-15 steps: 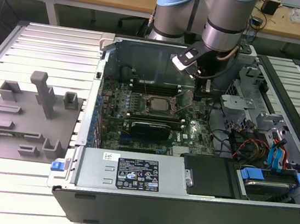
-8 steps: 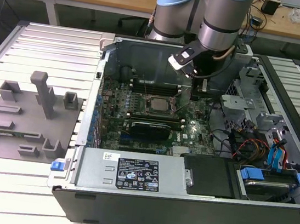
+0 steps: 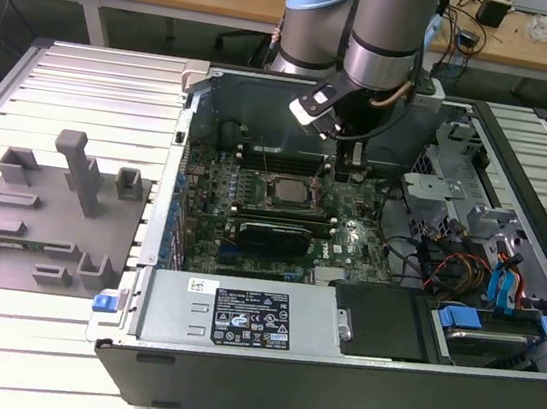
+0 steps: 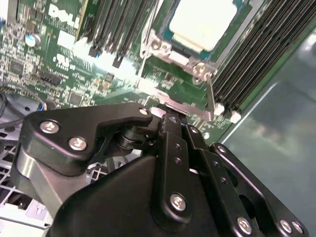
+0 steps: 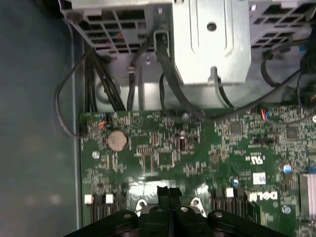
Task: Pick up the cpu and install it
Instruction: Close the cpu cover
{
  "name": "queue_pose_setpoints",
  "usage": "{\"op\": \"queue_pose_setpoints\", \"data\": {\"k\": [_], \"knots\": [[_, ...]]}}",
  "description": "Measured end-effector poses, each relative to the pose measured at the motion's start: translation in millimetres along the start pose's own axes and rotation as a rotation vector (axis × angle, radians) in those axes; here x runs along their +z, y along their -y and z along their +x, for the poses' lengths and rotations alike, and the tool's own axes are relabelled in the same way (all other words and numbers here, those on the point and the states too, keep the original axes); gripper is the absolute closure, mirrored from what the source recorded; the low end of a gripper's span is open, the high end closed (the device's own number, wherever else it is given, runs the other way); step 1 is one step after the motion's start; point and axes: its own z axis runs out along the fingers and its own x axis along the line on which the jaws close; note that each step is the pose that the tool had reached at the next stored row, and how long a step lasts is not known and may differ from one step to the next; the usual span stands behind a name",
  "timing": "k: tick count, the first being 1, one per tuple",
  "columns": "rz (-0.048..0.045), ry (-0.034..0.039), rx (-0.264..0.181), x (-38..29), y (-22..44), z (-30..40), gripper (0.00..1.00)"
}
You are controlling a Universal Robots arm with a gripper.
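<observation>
An open computer case point(image 3: 267, 98) lies on the slatted desk point(image 3: 98, 81), with the green motherboard point(image 3: 252, 217) exposed inside it. The cpu point(image 3: 290, 193) already sits in its socket near the middle of the board. In the second wrist view its pale silver top point(image 4: 202, 22) lies flat inside the metal socket frame point(image 4: 160, 47), with rows of dark memory slots point(image 4: 256, 59) on either side. The arm reaches down into the case, and the gripper point(image 3: 351, 164) hangs low over the board, just beside the socket toward the exterior view's right. Its two black fingers are pressed together in both wrist views, with nothing visible between them point(image 4: 170, 117) point(image 5: 170, 190). The tips are close to the socket's thin metal lever point(image 4: 211, 96); actual contact cannot be made out. On the exterior view's left, a grey moulded fixture point(image 3: 50, 216) rests on the desk, right beside the case.
</observation>
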Motion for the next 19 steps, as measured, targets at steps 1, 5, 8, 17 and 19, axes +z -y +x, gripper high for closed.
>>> {"op": "queue_pose_setpoints", "data": {"k": [1,5,8,17,19], "knots": [[-0.0007,0.0000,0.000,-0.1,2.3,0.0,0.89],[-0.0075,-0.0004,0.000,-0.8,18.5,0.0,0.89],[-0.0119,-0.0008,0.000,-1.0,25.4,-0.1,0.89],[0.0580,0.0026,-0.003,1.0,43.6,-2.6,0.89],[0.0586,0.0020,-0.052,1.0,43.6,-2.6,0.89]]}}
